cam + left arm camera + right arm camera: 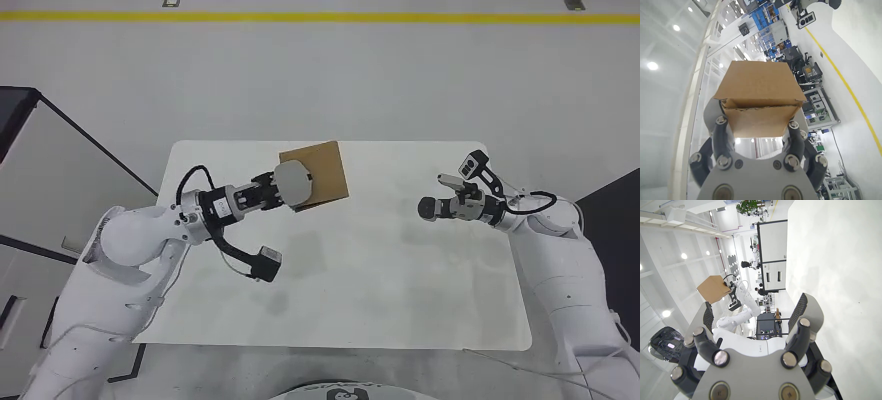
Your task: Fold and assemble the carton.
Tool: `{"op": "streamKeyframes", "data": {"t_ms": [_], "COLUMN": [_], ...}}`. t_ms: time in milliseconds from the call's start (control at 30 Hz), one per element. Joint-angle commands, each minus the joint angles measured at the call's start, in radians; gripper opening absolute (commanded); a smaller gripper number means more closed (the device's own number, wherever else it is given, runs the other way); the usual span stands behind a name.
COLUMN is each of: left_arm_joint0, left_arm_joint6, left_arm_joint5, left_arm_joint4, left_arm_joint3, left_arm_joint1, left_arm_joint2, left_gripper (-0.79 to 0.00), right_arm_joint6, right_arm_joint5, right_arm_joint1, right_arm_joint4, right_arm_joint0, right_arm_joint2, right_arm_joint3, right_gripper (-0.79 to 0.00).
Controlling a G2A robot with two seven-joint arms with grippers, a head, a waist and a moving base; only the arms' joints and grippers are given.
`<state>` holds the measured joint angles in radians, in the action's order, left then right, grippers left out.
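White table (400,300), grey floor (300,80)

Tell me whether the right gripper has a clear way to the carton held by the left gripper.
Probably yes: the right gripper is open, and nothing stands between it and the carton in the left gripper.

Brown corrugated carton (325,170), squared into a box, one end open, aloft, clamped in the left jaws
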<state>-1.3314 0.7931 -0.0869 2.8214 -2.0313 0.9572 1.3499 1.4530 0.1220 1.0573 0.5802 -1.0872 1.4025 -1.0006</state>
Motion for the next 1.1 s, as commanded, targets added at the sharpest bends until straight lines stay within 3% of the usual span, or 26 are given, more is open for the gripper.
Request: {"op": "streamKeyframes", "data": {"t_ms": [0, 133, 267, 367, 467, 733, 833, 967, 1067], "left_arm_joint0": [0.0, -0.013, -0.002, 0.009, 0.02, 0.02, 0.022, 0.081, 0.115], "left_arm_joint6": [0.0, -0.02, -0.039, -0.068, -0.096, -0.096, -0.107, -0.204, -0.29], "left_arm_joint5": [0.0, 0.073, 0.324, 0.446, 0.526, 0.526, 0.65, 0.859, 0.938], "left_arm_joint4": [0.005, -0.142, -0.312, -0.487, -0.535, -0.535, -0.647, -0.819, -1.023], "left_arm_joint3": [0.0, 0.006, 0.023, 0.029, 0.024, 0.024, 0.051, 0.088, 0.131], "left_arm_joint1": [0.0, 0.004, 0.002, 0.007, 0.006, 0.006, 0.009, 0.015, 0.027], "left_arm_joint2": [0.0, 0.004, 0.029, 0.039, 0.038, 0.038, 0.01, -0.013, -0.021], "left_gripper": [-0.785, -0.785, -0.785, -0.785, -0.785, -0.785, -0.785, -0.785, -0.785], "right_arm_joint6": [0.0, 0.0, 0.0, 0.0, 0.0, 0.0, 0.0, 0.0, 0.0], "right_arm_joint5": [0.0, 0.0, 0.0, 0.0, 0.0, 0.0, 0.0, 0.0, 0.0], "right_arm_joint1": [0.0, 0.0, 0.0, 0.0, 0.0, 0.0, 0.0, 0.0, 0.0], "right_arm_joint4": [0.0, 0.0, 0.0, 0.0, 0.0, 0.0, 0.0, 0.0, 0.0], "right_arm_joint0": [0.0, 0.0, 0.0, 0.0, 0.0, 0.0, 0.0, 0.0, 0.0], "right_arm_joint2": [0.0, 0.0, 0.0, 0.0, 0.0, 0.0, 0.0, 0.0, 0.0], "right_arm_joint3": [0.0, 0.0, 0.0, 0.0, 0.0, 0.0, 0.0, 0.0, 0.0], "right_gripper": [0.0, 0.0, 0.0, 0.0, 0.0, 0.0, 0.0, 0.0, 0.0]}}
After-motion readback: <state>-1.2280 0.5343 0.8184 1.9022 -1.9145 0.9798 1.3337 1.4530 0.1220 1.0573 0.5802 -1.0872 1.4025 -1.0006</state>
